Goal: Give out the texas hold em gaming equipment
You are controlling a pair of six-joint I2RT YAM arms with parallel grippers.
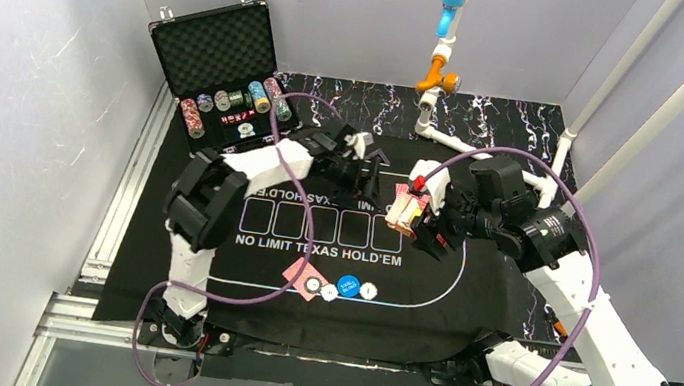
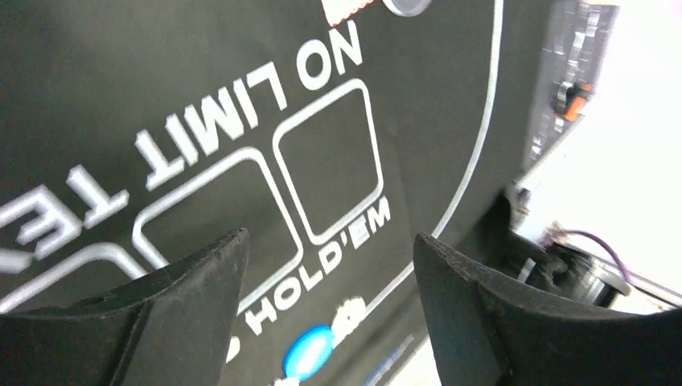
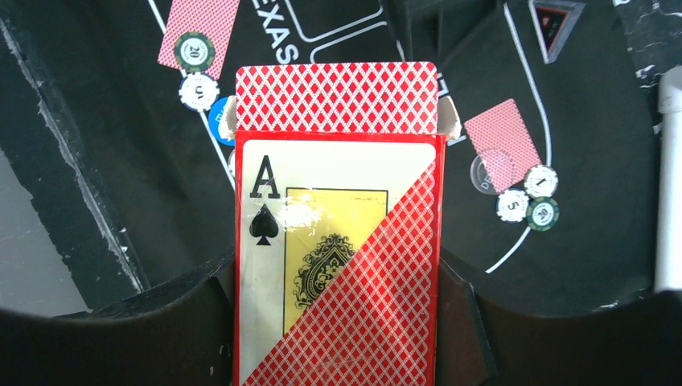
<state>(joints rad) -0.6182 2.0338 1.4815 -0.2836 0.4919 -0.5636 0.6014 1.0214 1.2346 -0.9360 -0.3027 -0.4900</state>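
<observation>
My right gripper (image 1: 415, 218) is shut on the red-backed card deck box (image 3: 338, 225), its flap open and an ace of spades on its face, held above the mat's right half (image 1: 405, 209). My left gripper (image 1: 369, 169) is open and empty above the mat's far middle; its jaws (image 2: 330, 249) stand wide apart over the printing. A red card (image 1: 301, 276), a white button (image 1: 329, 292), a blue button (image 1: 348, 286) and another white button (image 1: 369, 291) lie at the near edge. The right wrist view shows a second red card (image 3: 503, 145) with striped chips (image 3: 540, 181) beside it.
The black mat (image 1: 426, 286) printed "NO LIMIT TEXAS HOLD'EM" covers the table. The open foam-lined case (image 1: 222, 50) with rows of chips (image 1: 230, 102) stands at the back left. A white pipe stand (image 1: 443, 56) rises at the back right. Walls close both sides.
</observation>
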